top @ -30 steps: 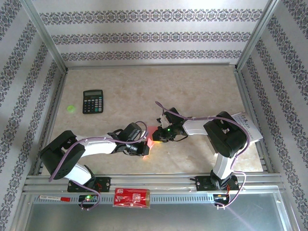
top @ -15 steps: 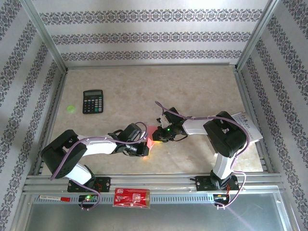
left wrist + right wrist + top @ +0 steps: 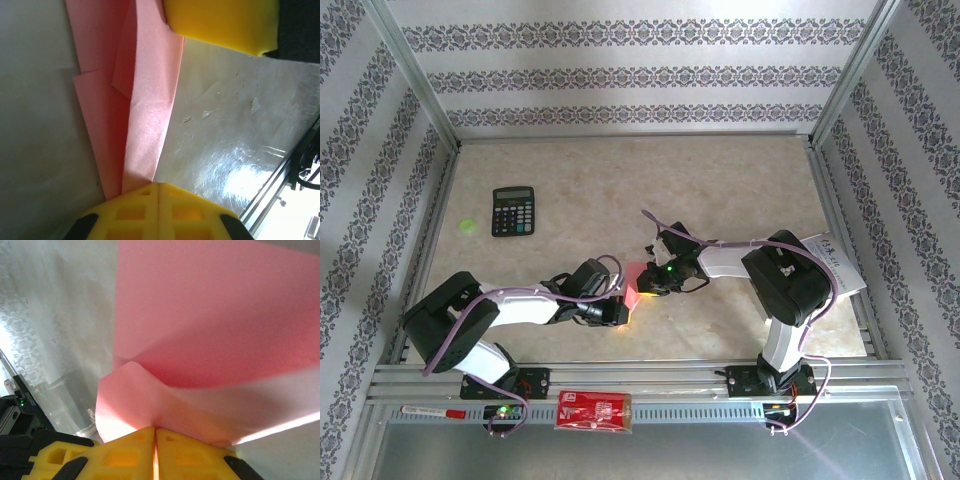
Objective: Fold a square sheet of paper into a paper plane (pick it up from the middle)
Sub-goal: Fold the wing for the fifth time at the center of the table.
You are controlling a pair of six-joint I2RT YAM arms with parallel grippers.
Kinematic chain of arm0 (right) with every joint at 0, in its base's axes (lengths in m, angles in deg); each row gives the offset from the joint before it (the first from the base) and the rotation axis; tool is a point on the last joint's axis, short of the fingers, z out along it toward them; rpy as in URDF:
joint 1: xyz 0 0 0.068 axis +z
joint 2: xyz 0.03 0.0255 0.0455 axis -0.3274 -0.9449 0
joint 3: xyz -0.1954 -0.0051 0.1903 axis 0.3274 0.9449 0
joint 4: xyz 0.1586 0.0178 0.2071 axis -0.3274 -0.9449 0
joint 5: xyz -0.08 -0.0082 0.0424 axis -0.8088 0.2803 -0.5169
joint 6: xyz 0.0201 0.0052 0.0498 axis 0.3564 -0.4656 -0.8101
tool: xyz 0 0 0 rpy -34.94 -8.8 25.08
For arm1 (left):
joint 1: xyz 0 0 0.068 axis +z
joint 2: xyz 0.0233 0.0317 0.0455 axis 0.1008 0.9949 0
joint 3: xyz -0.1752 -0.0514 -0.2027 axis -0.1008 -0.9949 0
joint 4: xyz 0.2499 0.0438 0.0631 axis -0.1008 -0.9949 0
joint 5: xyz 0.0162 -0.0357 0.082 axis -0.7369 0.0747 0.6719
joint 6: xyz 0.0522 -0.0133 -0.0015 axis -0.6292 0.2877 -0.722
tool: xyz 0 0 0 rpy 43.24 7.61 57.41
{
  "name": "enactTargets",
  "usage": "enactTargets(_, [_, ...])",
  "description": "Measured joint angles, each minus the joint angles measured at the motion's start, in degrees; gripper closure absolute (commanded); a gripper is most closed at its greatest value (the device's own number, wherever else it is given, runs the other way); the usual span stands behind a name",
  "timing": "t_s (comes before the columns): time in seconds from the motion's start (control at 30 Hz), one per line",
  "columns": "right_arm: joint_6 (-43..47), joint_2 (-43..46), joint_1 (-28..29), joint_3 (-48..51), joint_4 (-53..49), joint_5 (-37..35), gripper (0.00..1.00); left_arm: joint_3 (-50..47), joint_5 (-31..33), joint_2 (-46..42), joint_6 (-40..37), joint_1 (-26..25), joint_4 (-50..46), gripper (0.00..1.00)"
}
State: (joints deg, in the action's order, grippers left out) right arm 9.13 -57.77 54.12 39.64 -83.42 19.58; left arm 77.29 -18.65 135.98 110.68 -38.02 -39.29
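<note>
Left claw [image 3: 617,312] is closed, pinching the near end of the square sheet of paper [image 3: 634,281]. In the left wrist view its yellow fingers [image 3: 131,216] meet flush, and the pink edge runs in between them.

Right claw [image 3: 649,284] is still slightly open, around the opposite end of the sheet. In the right wrist view its fingers [image 3: 186,451] are close together with a narrow gap between them, and the paper [image 3: 210,315] bulges into a curl just above the tips. One yellow pad [image 3: 220,25] of that claw sits at the top of the left wrist view, on the sheet's far end.

Sheet state: creased, not flat. The left wrist view shows overlapping pink layers [image 3: 150,100] with one long straight fold line and a stepped edge on the left. The sheet spans the short gap between the two claws. Can't tell if it's off the table [image 3: 620,180] or resting on it.

Location: about midway between the table's left and right edges, closer to the near edge than the far one.

Other items:
- The black calculator [image 3: 513,211] is toward the left edge, well apart from the sheet.
- A small green dot [image 3: 468,226] sits just left of the calculator.
- A white leaflet [image 3: 837,262] lies at the right edge, behind the right arm.
- A red packet [image 3: 594,410] lies on the metal rail below the near edge.
</note>
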Motion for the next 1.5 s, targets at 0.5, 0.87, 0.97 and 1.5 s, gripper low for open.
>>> enactTargets(0.5, [0.00, -0.28, 0.00, -0.59, -1.05, -0.02, 0.87, -2.03, -0.61, -2.56, 0.39, -0.39, -0.94, 1.00])
enactTargets(0.87, [0.00, -0.59, 0.00, -1.20, -1.95, -0.02, 0.88, -2.75, -2.93, -4.90, -0.26, -0.46, -6.47, 1.00])
enactTargets(0.97, [0.00, -0.66, 0.00, -1.33, -2.19, 0.00, 0.88, -2.40, -3.74, -5.53, -1.14, -0.48, -9.20, 1.00])
enactTargets(1.5, [-0.02, -0.68, 0.00, -1.33, -2.19, 0.00, 0.87, 5.92, -5.53, -6.69, -2.16, 0.04, -12.26, 1.00])
